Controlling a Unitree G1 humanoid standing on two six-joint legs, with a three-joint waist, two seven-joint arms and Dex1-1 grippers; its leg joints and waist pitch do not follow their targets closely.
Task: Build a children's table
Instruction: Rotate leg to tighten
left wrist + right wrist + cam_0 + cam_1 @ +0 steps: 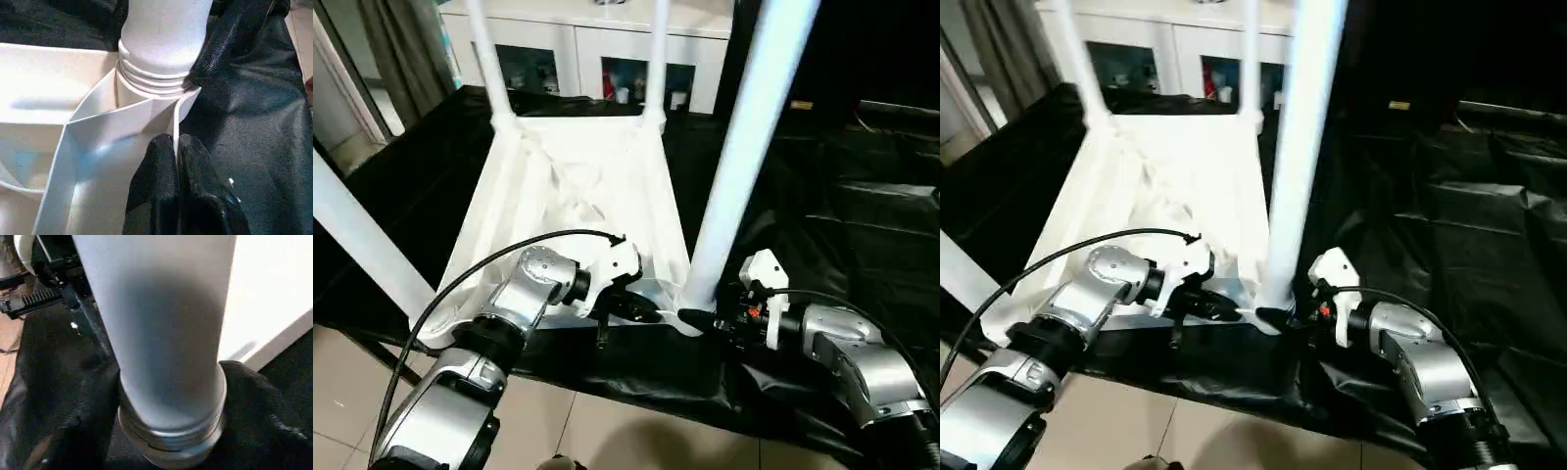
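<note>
Left gripper (175, 161) pinches the table top's (578, 186) thin rim beside the near-right leg (744, 147); right gripper's (710, 321) partly open.

Both silver forearms reach forward from the near edge, wrists bent inward toward each other. The left gripper (175, 161) has its two black fingers (156, 171) pinched together on a thin white rim (174, 117). The right gripper (705, 318) points left at the base of a leg (734, 166), touching it; its fingers are partly open.
</note>
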